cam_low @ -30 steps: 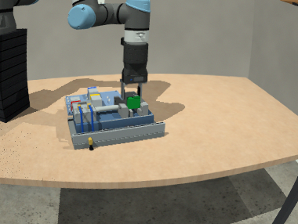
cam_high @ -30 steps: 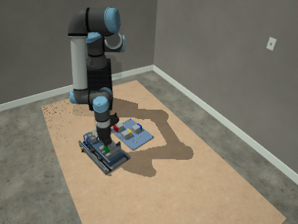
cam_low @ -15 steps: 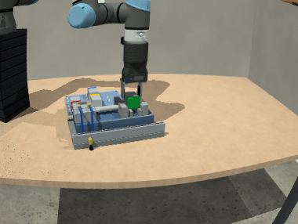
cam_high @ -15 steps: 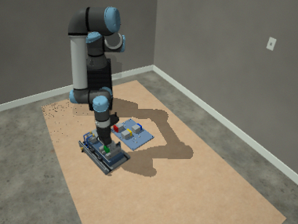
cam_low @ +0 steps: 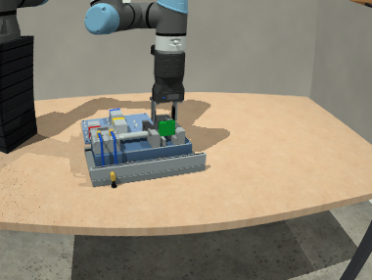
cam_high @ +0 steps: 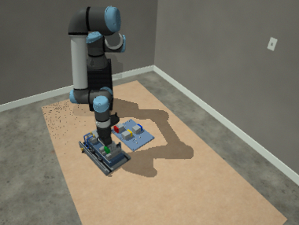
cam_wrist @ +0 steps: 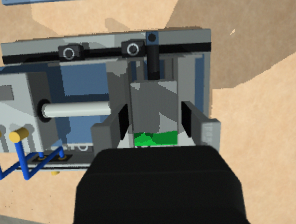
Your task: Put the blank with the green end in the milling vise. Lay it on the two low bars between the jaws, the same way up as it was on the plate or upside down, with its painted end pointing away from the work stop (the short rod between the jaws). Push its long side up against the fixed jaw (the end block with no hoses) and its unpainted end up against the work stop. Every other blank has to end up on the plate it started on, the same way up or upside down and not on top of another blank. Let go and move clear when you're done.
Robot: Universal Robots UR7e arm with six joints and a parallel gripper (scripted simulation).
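On the tabletop (cam_low: 274,162) we see, at the left in the exterior view, the vise (cam_low: 147,163) with its blue hoses (cam_low: 102,147) and a pale cylinder rod (cam_low: 132,134) running toward the middle. A small yellow knob (cam_low: 113,176) sits at the vise's front rail.

Right of the rod, the blank (cam_wrist: 152,107) lies in the vise between the jaws, its green end (cam_low: 166,127) facing the exterior camera. In the wrist view the grey body of the blank runs up toward the work stop (cam_wrist: 153,60), the short dark rod; we cannot tell whether they touch. We also cannot tell whether its long side meets the fixed jaw (cam_wrist: 206,131).

Our end effector (cam_wrist: 152,120) hangs straight above the blank, fully open and holding nothing. Its fingers stand on either side of the blank, each with a slim gap to the grey sides.

In the top view, to the right of the vise, the plate (cam_high: 146,141) carries three other blanks, with red (cam_high: 116,128), yellow (cam_high: 129,131) and blue (cam_high: 139,127) ends, lying apart from one another.
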